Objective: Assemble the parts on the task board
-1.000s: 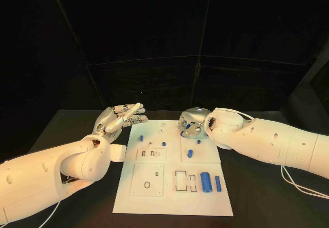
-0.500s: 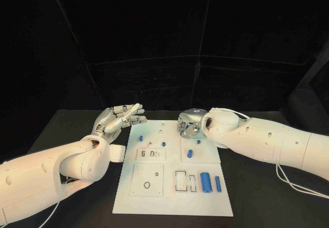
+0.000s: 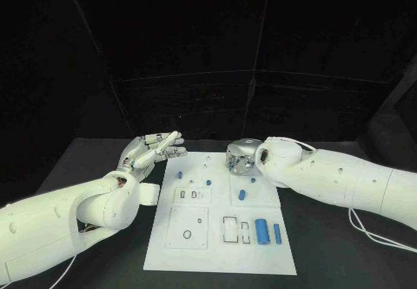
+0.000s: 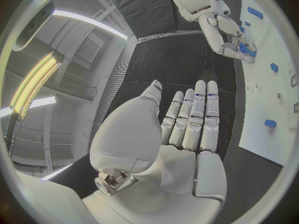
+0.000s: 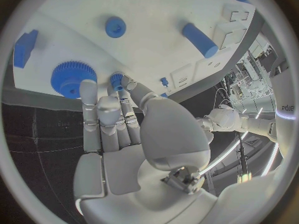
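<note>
The white task board point(image 3: 222, 244) lies mid-table with several blue parts on it. My right hand point(image 3: 241, 156) hovers over its far right corner, fingers pointing down. In the right wrist view the fingertips point(image 5: 114, 90) and thumb meet at a small blue ridged gear point(image 5: 117, 79), beside a large blue gear point(image 5: 74, 77); whether the small one is pinched I cannot tell. A blue cylinder point(image 5: 201, 40), a round blue piece point(image 5: 115, 27) and a blue block point(image 5: 25, 47) lie farther off. My left hand point(image 3: 155, 149) is raised beside the board's far left corner, fingers straight, holding nothing.
Nearer on the board lie a thick blue cylinder point(image 3: 261, 230), a thinner one point(image 3: 277, 233), a short pin point(image 3: 241, 194) and small pieces point(image 3: 180, 175) point(image 3: 208, 181). Recessed white plates point(image 3: 188, 227) take up its left half. Black table point(image 3: 96, 159) surrounds the board.
My right hand has shifted slightly leftward over the board's far corner. The left hand has stayed where it was.
</note>
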Robot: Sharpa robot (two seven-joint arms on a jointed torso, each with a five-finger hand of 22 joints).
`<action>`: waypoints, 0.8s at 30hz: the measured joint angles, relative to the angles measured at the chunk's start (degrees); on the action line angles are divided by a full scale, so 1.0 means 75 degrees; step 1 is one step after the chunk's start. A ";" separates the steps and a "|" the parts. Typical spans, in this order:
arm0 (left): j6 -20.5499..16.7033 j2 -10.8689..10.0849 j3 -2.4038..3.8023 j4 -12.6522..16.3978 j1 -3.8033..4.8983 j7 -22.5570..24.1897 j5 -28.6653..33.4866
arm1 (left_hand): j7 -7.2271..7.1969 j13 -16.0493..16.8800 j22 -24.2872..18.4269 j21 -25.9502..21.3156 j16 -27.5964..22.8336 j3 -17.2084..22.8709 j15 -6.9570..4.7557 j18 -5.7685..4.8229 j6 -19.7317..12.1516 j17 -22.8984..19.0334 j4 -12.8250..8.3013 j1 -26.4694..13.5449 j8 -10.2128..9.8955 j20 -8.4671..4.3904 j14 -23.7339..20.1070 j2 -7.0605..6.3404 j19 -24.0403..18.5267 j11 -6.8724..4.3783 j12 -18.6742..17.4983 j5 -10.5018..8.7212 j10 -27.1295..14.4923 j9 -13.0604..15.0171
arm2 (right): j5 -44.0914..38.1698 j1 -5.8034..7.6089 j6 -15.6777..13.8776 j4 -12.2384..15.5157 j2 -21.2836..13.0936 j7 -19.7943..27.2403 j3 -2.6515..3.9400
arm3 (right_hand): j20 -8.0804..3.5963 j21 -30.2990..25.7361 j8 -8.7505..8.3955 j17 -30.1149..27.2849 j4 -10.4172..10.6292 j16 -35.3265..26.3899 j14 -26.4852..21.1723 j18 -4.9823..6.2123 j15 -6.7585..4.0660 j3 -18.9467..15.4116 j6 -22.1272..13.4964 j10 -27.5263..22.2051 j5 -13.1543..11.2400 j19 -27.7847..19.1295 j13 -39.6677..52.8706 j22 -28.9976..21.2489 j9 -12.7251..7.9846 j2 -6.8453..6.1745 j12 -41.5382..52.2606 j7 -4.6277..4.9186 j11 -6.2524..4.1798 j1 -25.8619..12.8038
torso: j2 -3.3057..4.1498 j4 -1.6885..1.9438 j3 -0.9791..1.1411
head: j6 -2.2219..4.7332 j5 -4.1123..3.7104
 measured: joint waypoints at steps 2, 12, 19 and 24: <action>0.0006 -0.0001 0.0000 -0.0002 0.0000 -0.0003 0.0000 | 0.0000 0.0000 0.0000 0.0000 0.0000 0.0000 0.0000 -0.0001 0.0000 0.0000 0.0000 0.0000 0.0000 0.0000 0.0000 0.0000 0.0000 0.0000 0.0000 0.0000 0.0000 0.0000 | -0.0001 0.0000 0.0010 -0.0002 0.0001 0.0000 0.0001 | 0.0000 0.0000 0.0000 0.0006 0.0009 0.0000 0.0000 0.0000 0.0000 0.0044 0.0000 0.0000 0.0000 0.0000 0.0000 0.0014 0.0000 0.0000 0.0000 0.0000 0.0000 0.0000 | 0.0001 0.0002 -0.0001 | -0.0020 0.0001; 0.0034 -0.0020 0.0000 -0.0016 0.0000 -0.0023 0.0000 | 0.0000 0.0000 -0.0008 0.0000 -0.0029 -0.0003 0.0000 -0.0001 0.0000 -0.0001 0.0003 -0.0027 0.0000 0.0000 0.0000 0.0027 0.0000 0.0000 0.0000 0.0000 0.0000 0.0000 | -0.0046 0.0002 0.0013 0.0047 -0.0048 -0.0020 0.0000 | 0.0000 0.0081 0.0000 -0.0018 0.0022 0.0030 0.0000 0.0000 0.0000 0.0134 0.0000 -0.0001 0.0000 0.0000 0.0000 0.0039 -0.0005 -0.0108 0.0000 0.0000 0.0000 -0.0108 | 0.0004 0.0021 -0.0004 | -0.0077 -0.0026; 0.0048 -0.0029 0.0000 -0.0030 0.0000 -0.0044 -0.0002 | 0.0000 -0.0001 -0.0016 0.0000 -0.0028 -0.0022 0.0000 -0.0001 0.0000 -0.0002 0.0022 -0.0027 0.0001 0.0000 0.0000 0.0027 0.0000 0.0000 0.0000 0.0000 0.0000 0.0000 | -0.0136 -0.0002 -0.0037 0.0128 -0.0091 -0.0114 -0.0005 | 0.0056 0.0113 0.0000 -0.0060 0.0050 0.0066 -0.0028 0.0000 0.0028 0.0162 -0.0195 -0.0136 -0.0044 -0.0002 0.0001 0.0065 -0.0025 -0.0334 0.0000 0.0001 0.0048 -0.0255 | 0.0007 0.0023 -0.0006 | -0.0095 -0.0026; 0.0057 -0.0031 0.0000 -0.0039 0.0000 -0.0060 -0.0002 | 0.0000 -0.0001 -0.0015 0.0000 -0.0059 -0.0022 0.0000 -0.0001 0.0000 -0.0002 0.0022 -0.0027 0.0001 0.0000 0.0000 0.0027 0.0000 0.0000 -0.0029 0.0000 0.0000 0.0000 | -0.0222 -0.0002 -0.0133 0.0187 -0.0121 -0.0192 -0.0005 | 0.0085 0.0113 0.0000 -0.0099 0.0085 0.0066 -0.0056 0.0000 0.0056 0.0127 -0.0250 -0.0239 -0.0044 -0.0030 0.0001 0.0065 -0.0024 -0.0403 0.0000 -0.0001 0.0066 -0.0324 | 0.0010 0.0026 -0.0007 | -0.0093 -0.0037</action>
